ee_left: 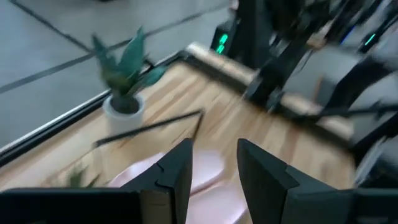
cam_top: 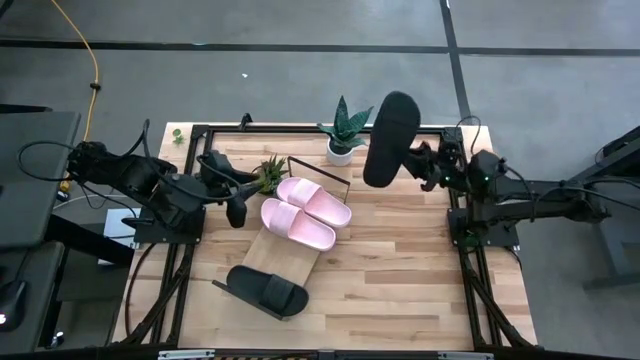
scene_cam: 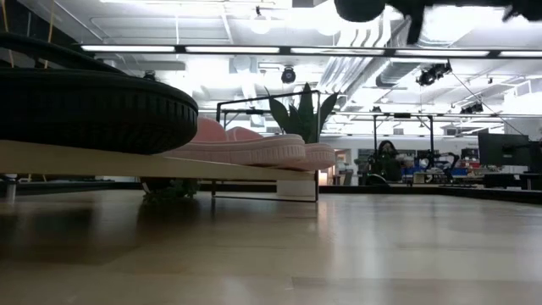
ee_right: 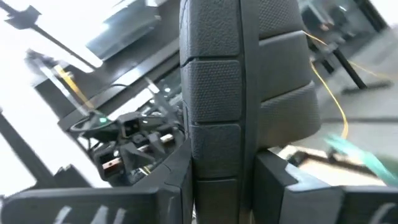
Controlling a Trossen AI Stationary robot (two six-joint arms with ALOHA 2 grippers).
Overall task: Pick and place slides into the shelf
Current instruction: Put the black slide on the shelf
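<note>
High view: right gripper (cam_top: pixel 412 152) pinches a black slide (cam_top: pixel 390 138) aloft over the bench's far edge. Left gripper (cam_top: pixel 237 213) spread, empty, by the pink slides (cam_top: pixel 305 212) on the shelf (cam_top: pixel 272 258). No readable writing.

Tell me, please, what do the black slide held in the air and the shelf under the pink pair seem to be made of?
Black slide in the right pincer: probably moulded foam or rubber, matte, with a pebbled texture and moulded ridges. Shelf: pale wood with visible grain, matte; a thin dark frame, likely metal, at its end.
</note>
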